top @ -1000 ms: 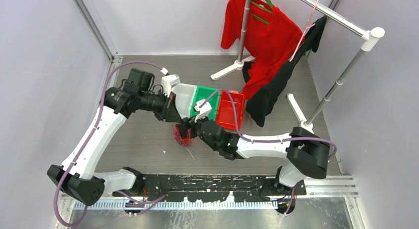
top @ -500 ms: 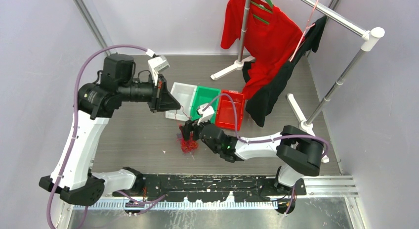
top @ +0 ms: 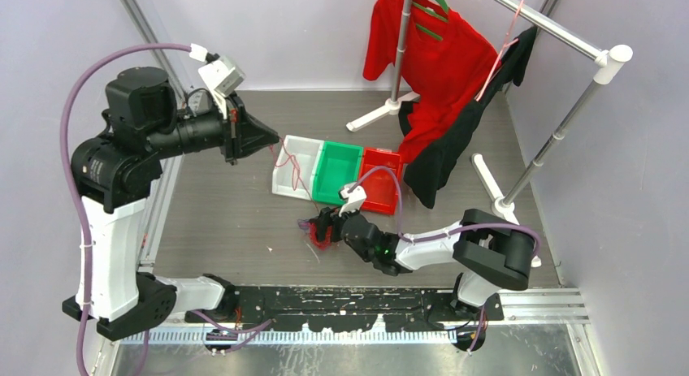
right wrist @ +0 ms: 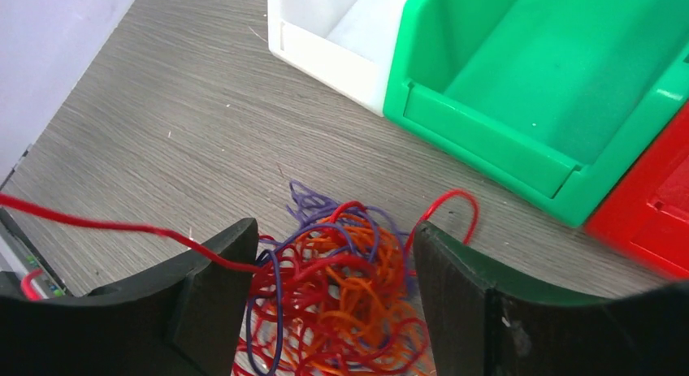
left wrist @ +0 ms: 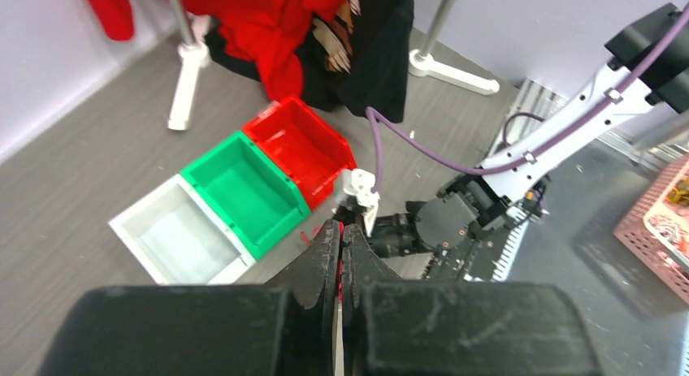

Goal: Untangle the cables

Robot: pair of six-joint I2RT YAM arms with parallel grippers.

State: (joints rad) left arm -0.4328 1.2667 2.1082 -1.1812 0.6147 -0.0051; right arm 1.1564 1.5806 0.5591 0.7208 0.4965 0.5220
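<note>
The cables are a fist-sized tangle of red, orange and purple loops on the grey table, in front of the bins; they also show in the top view. My right gripper is open, low over the table, with one finger on each side of the tangle. My left gripper is raised at the back left and shut on one red cable strand. The strand hangs slack down to the tangle. In the left wrist view the strand shows red between the closed jaws.
A white bin, a green bin and a red bin stand in a row just behind the tangle. A clothes rack with a red garment and a black one stands at the back right.
My left gripper has risen, pulling a red strand out of the tangle. My right gripper and the tangle have shifted slightly nearer and rightward.
</note>
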